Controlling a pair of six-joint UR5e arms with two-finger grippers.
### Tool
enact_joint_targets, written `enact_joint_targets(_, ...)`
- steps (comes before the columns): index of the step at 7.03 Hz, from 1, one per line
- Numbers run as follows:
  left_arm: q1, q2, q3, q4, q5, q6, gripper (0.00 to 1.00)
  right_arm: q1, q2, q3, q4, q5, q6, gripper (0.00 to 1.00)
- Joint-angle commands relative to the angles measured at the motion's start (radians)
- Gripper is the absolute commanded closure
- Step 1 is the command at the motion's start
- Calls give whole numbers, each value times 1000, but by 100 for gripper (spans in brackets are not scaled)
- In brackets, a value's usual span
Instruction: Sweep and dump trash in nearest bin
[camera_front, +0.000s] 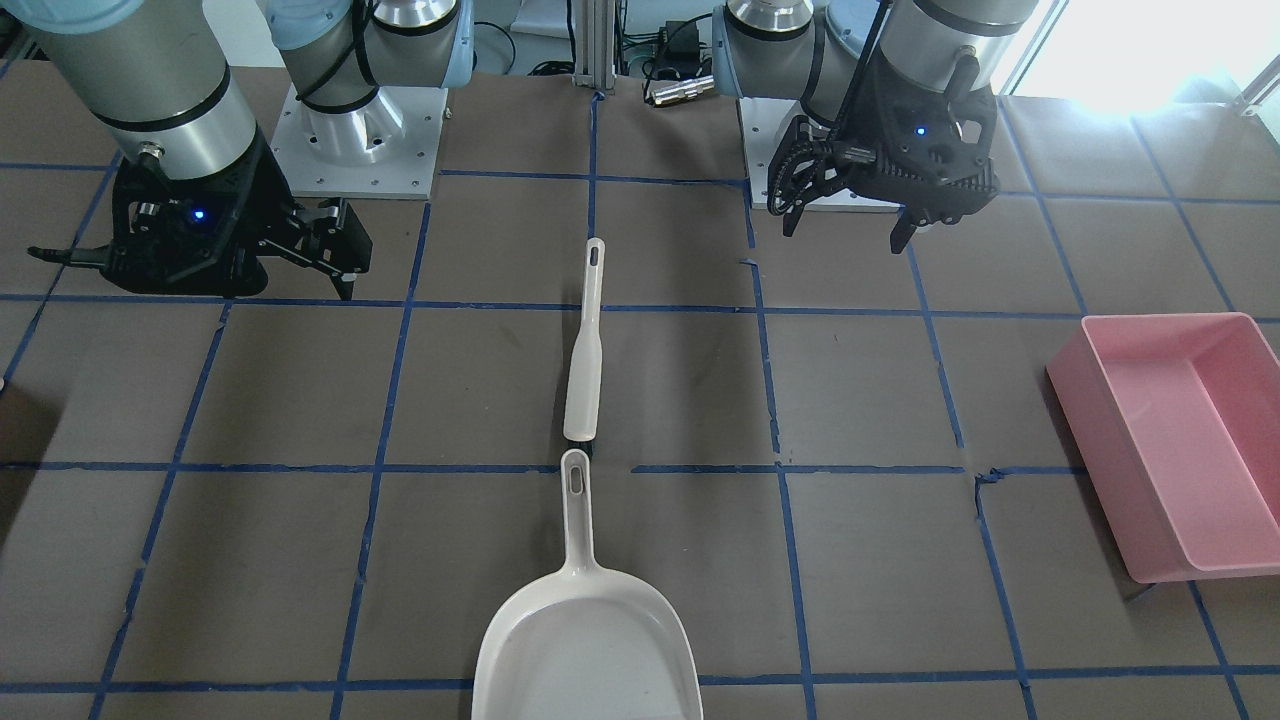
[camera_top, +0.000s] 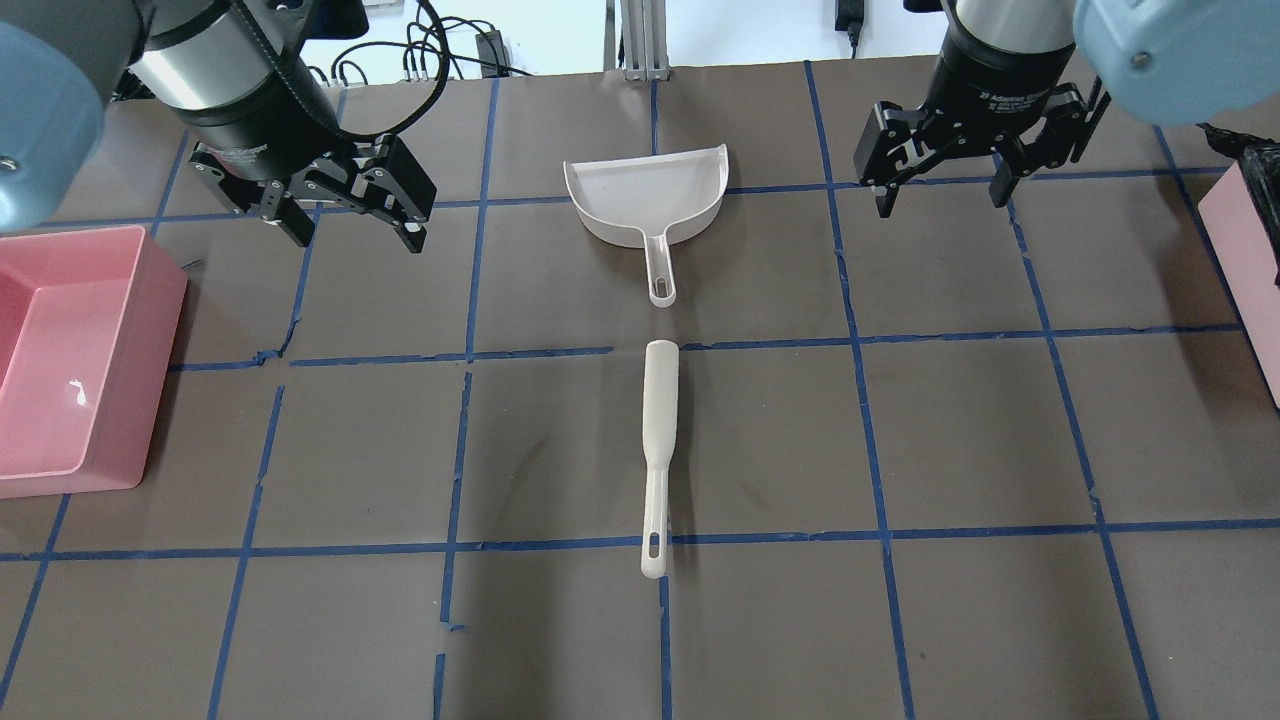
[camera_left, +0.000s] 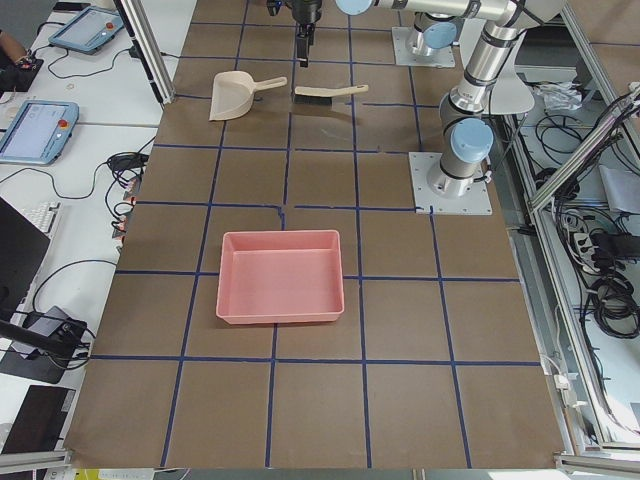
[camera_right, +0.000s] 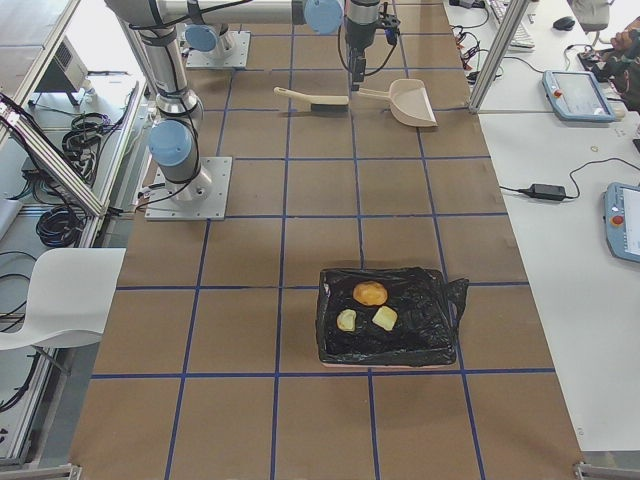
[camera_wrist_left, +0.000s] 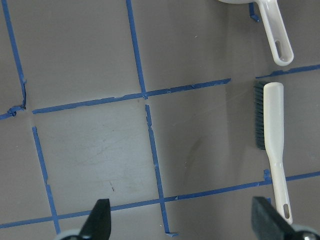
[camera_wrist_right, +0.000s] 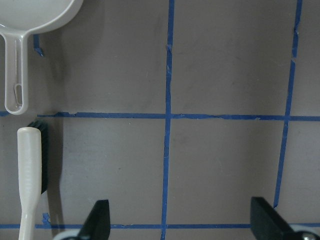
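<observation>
Brown table (camera_top: 760, 450), gridded with blue tape (camera_top: 950, 338), at a two-arm robot station: an orange-brown lump (camera_right: 370, 293), a golden chunk (camera_right: 385, 318) and a pale yellow-green chunk (camera_right: 346, 320) lie close together inside a black-lined bin (camera_right: 335, 345). The two smaller pieces sit side by side just beside the larger one. The bin stands near the table's end, well out beyond the right gripper (camera_top: 942, 200) on its outer side.

That gripper hangs above the table with its fingers spread wide and nothing between them. Between it and the left gripper (camera_top: 355, 235), apart from both, a white dustpan (camera_top: 645, 190) and a white brush (camera_top: 660, 400) lie on the table in one line. The dustpan's handle points at the brush's bristle end (a small gap separates the two). The brush lies bristle side down, dark bristles showing along one edge. The right wrist camera shows both tools to the left of its spread fingertips; the left wrist camera shows them to the right.

The left gripper likewise hangs clear of the surface, fingers wide apart, holding nothing. Out past it on its outer side, near the opposite end of the table, sits a pink bin (camera_top: 160, 300).
</observation>
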Motion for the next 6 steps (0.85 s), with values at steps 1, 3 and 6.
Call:
enact_joint_targets(1,1,1,0,-2,0,0,0,-5,-32,42,-3,11,-7,0)
enact_joint_targets(3,1,1,0,0,0,0,0,-1,-30,39,-5,10,-5,0)
enact_joint_targets(6,1,1,0,0,0,-2,0,-4,-16,44,-3,5,-11,0)
